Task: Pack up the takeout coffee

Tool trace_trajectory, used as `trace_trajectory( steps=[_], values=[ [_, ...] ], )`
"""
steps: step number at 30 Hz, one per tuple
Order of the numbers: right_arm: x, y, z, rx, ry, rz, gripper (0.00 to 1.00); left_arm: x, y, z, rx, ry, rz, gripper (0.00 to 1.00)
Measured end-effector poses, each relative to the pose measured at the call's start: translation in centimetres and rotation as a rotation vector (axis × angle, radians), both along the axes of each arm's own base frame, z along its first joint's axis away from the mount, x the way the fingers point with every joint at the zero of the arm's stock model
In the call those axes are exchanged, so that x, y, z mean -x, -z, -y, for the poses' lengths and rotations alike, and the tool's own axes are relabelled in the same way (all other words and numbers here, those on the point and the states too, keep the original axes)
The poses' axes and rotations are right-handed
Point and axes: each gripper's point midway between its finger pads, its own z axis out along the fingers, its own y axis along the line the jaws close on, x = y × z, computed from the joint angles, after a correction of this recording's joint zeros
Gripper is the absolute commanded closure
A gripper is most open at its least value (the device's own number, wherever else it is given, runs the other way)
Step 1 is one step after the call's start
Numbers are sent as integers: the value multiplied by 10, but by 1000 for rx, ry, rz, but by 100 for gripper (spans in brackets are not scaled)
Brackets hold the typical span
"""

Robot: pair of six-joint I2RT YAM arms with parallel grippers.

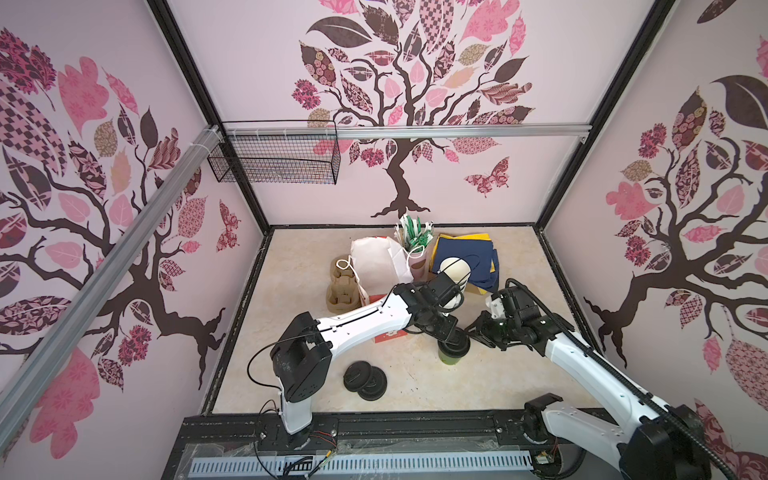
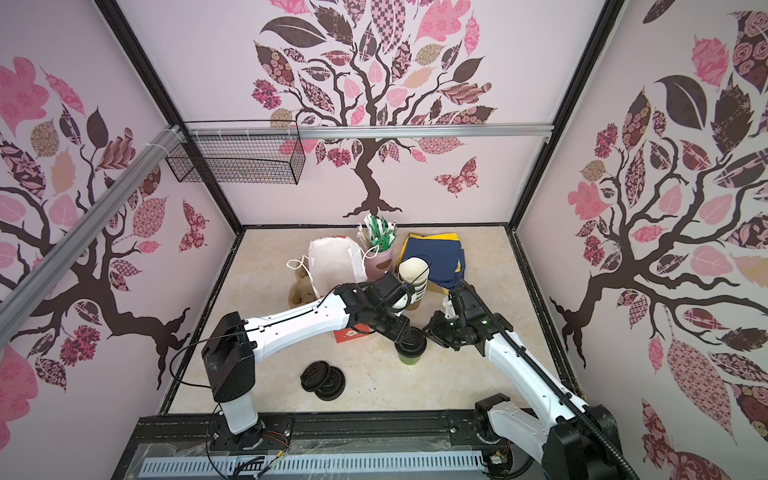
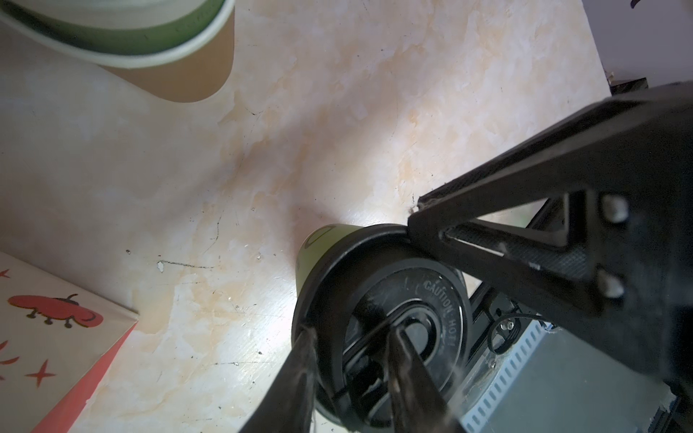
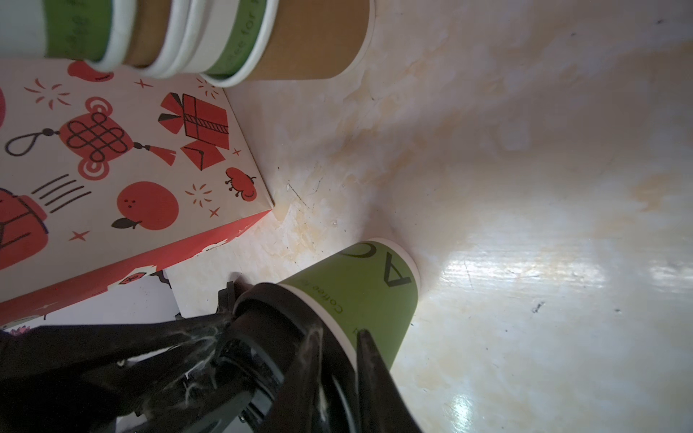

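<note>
One takeout coffee cup (image 1: 451, 360), green paper with a black sip lid (image 1: 455, 345), stands upright on the marble floor right of centre in both top views. My left gripper (image 1: 449, 332) reaches it from the left. In the left wrist view its fingers (image 3: 408, 360) pinch the lid (image 3: 423, 300) across the rim. My right gripper (image 1: 473, 332) meets it from the right. In the right wrist view one of its fingers lies on the lid (image 4: 270, 318) and the other against the cup wall (image 4: 360, 292) just under the rim. Both are shut on the lid's edge.
The red-and-white paper bag (image 1: 380, 266) lies behind my left arm, with the beige cup carrier (image 1: 343, 291) to its left. A stack of empty cups (image 1: 455, 270), navy and yellow napkins (image 1: 465, 253) and a pink holder of stirrers (image 1: 415, 245) stand behind. Spare black lids (image 1: 365, 380) lie front left.
</note>
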Motion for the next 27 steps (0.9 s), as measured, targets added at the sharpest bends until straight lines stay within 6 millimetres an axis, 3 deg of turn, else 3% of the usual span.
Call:
trace_trajectory(
  steps=[5, 7, 10, 12, 20, 27],
  values=[
    [0, -14, 6, 29, 11, 24, 54, 0, 0, 0, -1, 0, 0, 66],
    [-4, -36, 9, 24, 26, 105, 50, 0, 0, 0, 0, 0, 0, 66],
    [-11, -85, 12, -1, 47, 262, 49, 0, 0, 0, 0, -1, 0, 65],
    [-13, -100, 15, 0, 63, 311, 48, 0, 0, 0, 0, -1, 0, 65],
    [2, -87, 33, 85, 104, 262, 51, -1, -1, 1, 6, 1, 5, 62],
    [12, -77, 34, 91, 91, 218, 45, -2, -3, 4, 17, 1, 12, 58]
  ],
)
